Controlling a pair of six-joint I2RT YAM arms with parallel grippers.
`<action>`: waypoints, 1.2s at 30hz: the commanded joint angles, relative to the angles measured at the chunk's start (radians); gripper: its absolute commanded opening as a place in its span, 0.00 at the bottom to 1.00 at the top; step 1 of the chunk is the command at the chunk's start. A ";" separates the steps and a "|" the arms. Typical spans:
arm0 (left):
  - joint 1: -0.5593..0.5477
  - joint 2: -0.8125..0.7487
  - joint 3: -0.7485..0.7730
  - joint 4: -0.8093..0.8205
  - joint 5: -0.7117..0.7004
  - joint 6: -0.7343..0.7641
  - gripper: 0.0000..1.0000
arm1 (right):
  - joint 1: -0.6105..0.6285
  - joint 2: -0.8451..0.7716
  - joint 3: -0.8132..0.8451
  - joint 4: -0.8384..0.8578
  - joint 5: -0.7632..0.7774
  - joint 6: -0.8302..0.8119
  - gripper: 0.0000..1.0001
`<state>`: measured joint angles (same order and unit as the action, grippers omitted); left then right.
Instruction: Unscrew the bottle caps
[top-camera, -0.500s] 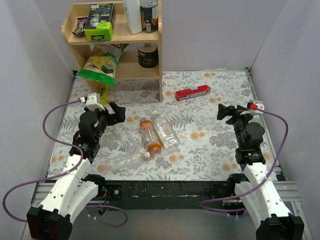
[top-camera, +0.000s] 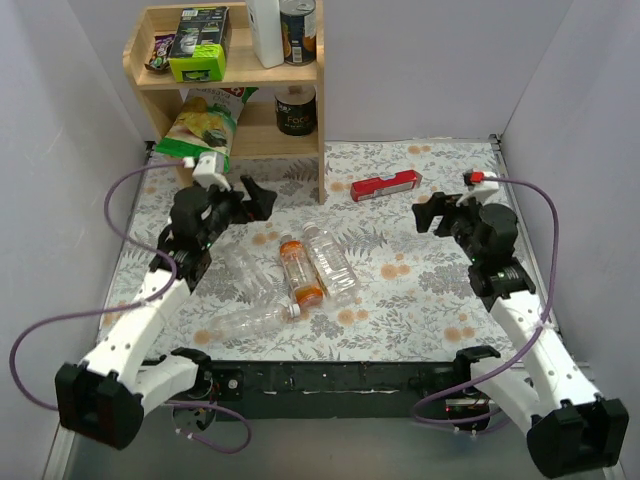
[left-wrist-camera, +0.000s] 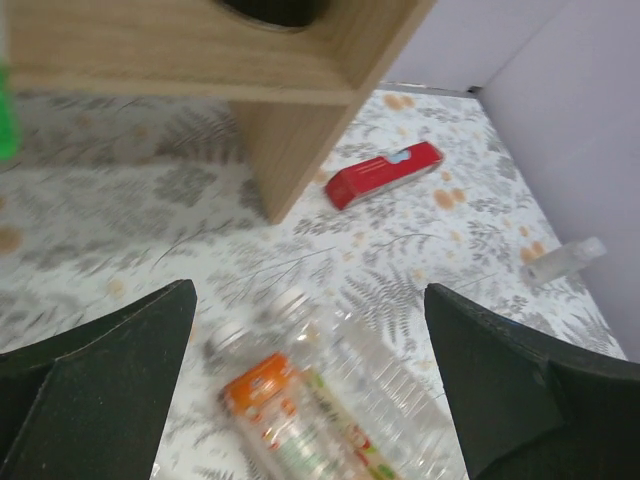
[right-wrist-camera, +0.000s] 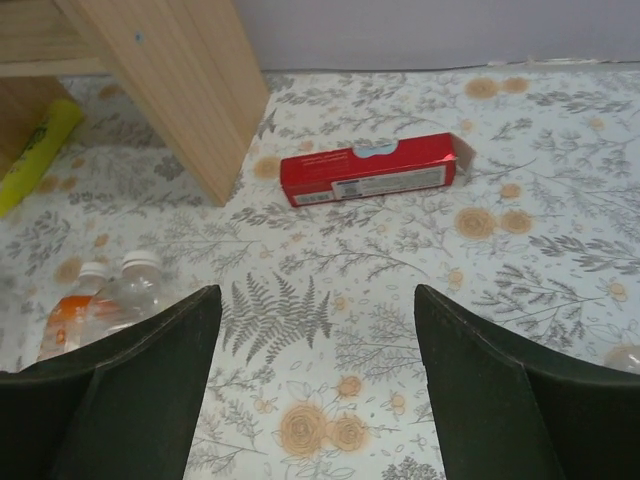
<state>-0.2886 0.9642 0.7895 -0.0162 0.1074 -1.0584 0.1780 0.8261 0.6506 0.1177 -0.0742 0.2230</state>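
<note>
Across the fern-and-flower patterned tabletop, closed in by pale grey walls on three sides, four clear plastic bottles lie on their sides, left of centre. At the far left stands a wooden shelf; a red box lies on the cloth just right of its foot.

The orange bottle and the clear bottle just beside it on the right run side by side. Their long axes go from near to far with a slight lean, and their whitish caps point toward the far wall. A third bottle lies almost crosswise nearer my bases, its neck toward the right and just beside the orange bottle's near end. A fourth bottle lies on a diagonal to the left of the orange one; which way its cap faces I cannot tell.

My left fingers are spread wide above the far ends of the bottles, near the shelf foot, with nothing gripped. My right fingers also stand wide and hold nothing, near the red box and well apart from the bottles.
</note>
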 joint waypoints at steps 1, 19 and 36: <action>-0.119 0.222 0.200 -0.007 0.066 0.070 0.98 | 0.246 0.172 0.216 -0.240 0.135 -0.073 0.85; -0.106 0.238 0.102 0.022 0.008 -0.040 0.98 | 0.701 0.867 0.687 -0.558 0.329 -0.010 0.87; -0.052 0.237 0.099 0.001 0.017 -0.069 0.98 | 0.701 1.097 0.830 -0.619 0.355 0.019 0.89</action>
<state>-0.3424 1.2324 0.8597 -0.0051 0.1230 -1.1233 0.8799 1.8679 1.4281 -0.4469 0.2398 0.2161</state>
